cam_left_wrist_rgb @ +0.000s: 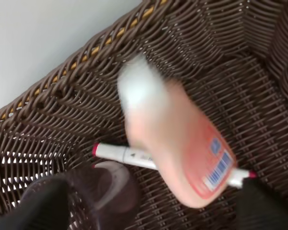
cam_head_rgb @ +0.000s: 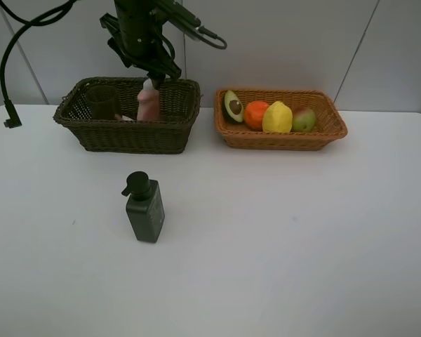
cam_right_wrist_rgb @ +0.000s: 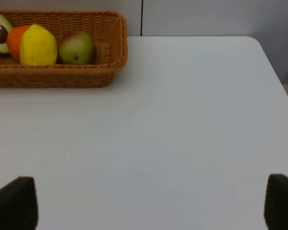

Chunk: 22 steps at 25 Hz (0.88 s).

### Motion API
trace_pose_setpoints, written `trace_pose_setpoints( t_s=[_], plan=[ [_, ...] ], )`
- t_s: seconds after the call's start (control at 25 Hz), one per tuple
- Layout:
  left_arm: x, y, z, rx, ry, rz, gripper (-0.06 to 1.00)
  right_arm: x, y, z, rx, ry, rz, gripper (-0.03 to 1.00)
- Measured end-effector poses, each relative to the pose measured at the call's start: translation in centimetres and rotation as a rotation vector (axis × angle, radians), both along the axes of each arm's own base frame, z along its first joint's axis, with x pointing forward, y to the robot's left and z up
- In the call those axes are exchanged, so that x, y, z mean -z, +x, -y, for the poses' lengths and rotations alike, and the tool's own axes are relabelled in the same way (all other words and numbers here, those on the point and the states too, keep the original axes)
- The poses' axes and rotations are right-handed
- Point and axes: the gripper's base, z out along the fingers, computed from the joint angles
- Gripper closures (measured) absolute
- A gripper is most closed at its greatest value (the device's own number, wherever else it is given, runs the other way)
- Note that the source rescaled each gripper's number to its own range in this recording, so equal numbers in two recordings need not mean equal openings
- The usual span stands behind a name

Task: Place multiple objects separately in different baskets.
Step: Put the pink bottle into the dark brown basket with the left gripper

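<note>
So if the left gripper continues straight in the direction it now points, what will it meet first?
Most likely the small pink bottle, directly below the left gripper inside the dark basket. Under it lie the marker and the basket floor. The bottle is blurred, so depth is uncertain.

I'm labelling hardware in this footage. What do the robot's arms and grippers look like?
Only the left arm shows in the high view: dark, almost black, blocky metal links with black cables looping off it, one ending in a small plug. Its left gripper is equally dark. The right gripper shows only two black, rounded fingertips. No markings are visible.
</note>
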Motion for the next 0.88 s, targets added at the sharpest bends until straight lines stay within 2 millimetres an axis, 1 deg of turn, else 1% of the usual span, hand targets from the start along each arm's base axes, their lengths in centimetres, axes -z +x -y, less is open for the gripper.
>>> trace_pose_setpoints(
  t_s=[0.08,0.16,0.88],
  plan=[
    [0.0,0.0,0.0,0.002,0.001,0.0,-0.04,0.0,0.0,0.0,0.0,0.0,0.0,-0.03],
    [0.0,0.0,0.0,0.002,0.001,0.0,-0.05,0.0,0.0,0.0,0.0,0.0,0.0,-0.03],
    [0.0,0.0,0.0,0.005,0.003,0.0,-0.05,0.0,0.0,0.0,0.0,0.0,0.0,-0.03]
  ],
)
